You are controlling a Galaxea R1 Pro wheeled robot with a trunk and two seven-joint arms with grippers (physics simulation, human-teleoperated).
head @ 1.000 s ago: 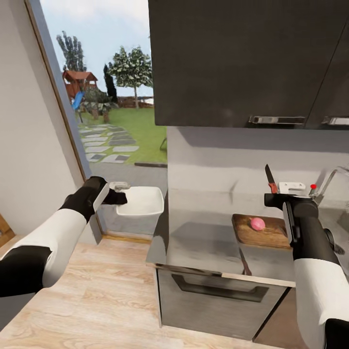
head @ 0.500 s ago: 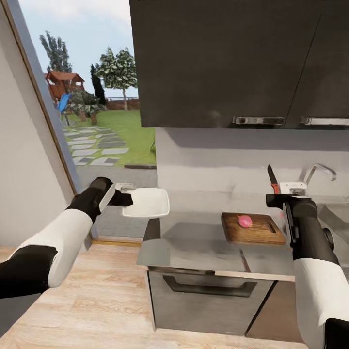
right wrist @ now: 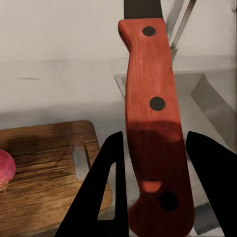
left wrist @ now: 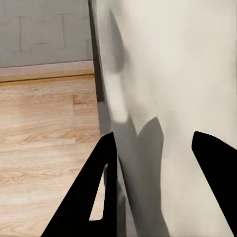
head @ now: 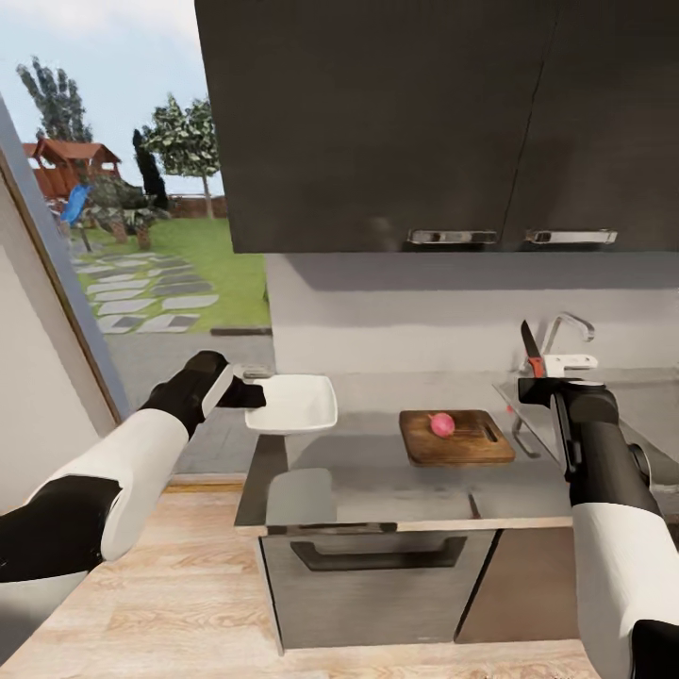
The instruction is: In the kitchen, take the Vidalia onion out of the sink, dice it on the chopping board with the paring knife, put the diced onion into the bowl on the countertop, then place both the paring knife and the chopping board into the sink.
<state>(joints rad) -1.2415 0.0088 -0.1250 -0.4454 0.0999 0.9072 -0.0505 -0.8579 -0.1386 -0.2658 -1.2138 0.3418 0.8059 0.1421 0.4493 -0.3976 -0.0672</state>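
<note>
Head view: onion (head: 441,424) sits whole on the wooden board (head: 456,437), mid tabletop (head: 377,471). Right claw (head: 558,370) grasps the knife (head: 532,350), blade pointing up, just right of and above the board; the onion lies to its left and lower, so the right arm is nearer. Left claw (head: 247,390) grips the white bowl (head: 292,404) at the tabletop's left end. Left wrist view: fingers (left wrist: 106,163) clenched on the bowl's wall (left wrist: 163,74). Right wrist view: red handle (right wrist: 153,123) between the fingers, onion (right wrist: 6,168) off to one side on the board (right wrist: 49,173); sink (right wrist: 197,98) beyond.

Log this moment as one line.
left pincer: holds bowl | right pincer: holds knife upright | onion: whole, on board
</note>
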